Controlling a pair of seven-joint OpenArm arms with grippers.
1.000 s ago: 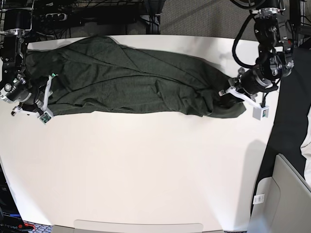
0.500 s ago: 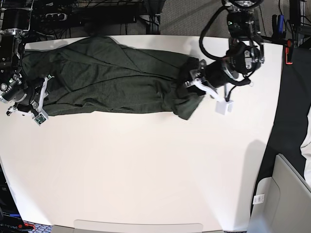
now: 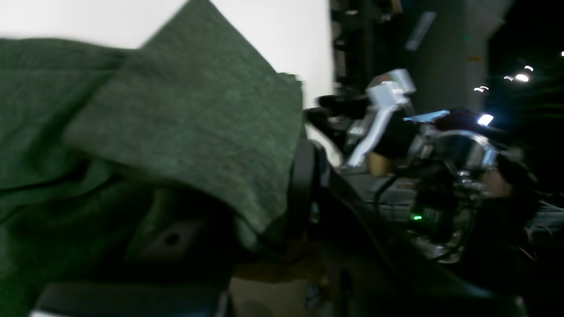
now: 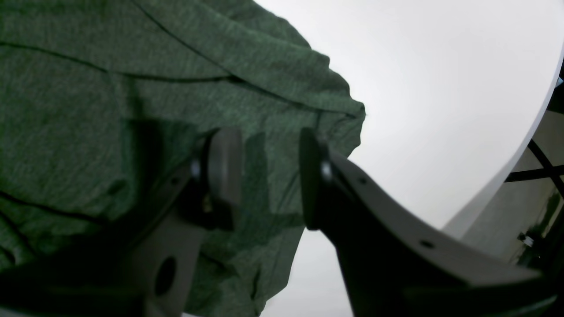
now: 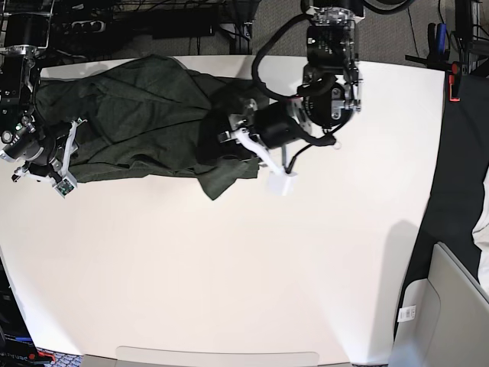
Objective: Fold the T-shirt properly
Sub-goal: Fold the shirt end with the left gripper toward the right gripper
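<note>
— Where is the T-shirt (image 5: pixel 137 115)?
— Bunched along the far-left part of the white worktop (image 5: pixel 244 267), one end doubled back over the rest.
— And the left pincer (image 5: pixel 237 138)?
— Clamped on that doubled-back end, cloth draped over it.
— The right pincer (image 4: pixel 269 176)?
— Jaws apart over the shirt's edge, gripping nothing.

my left arm reaches in over the T-shirt (image 5: pixel 137 115) | my left pincer (image 5: pixel 233 138) clamped on its raised fold, near the middle | my right pincer (image 4: pixel 269 176) above the T-shirt's far end, jaws parted, cloth beneath them
</note>
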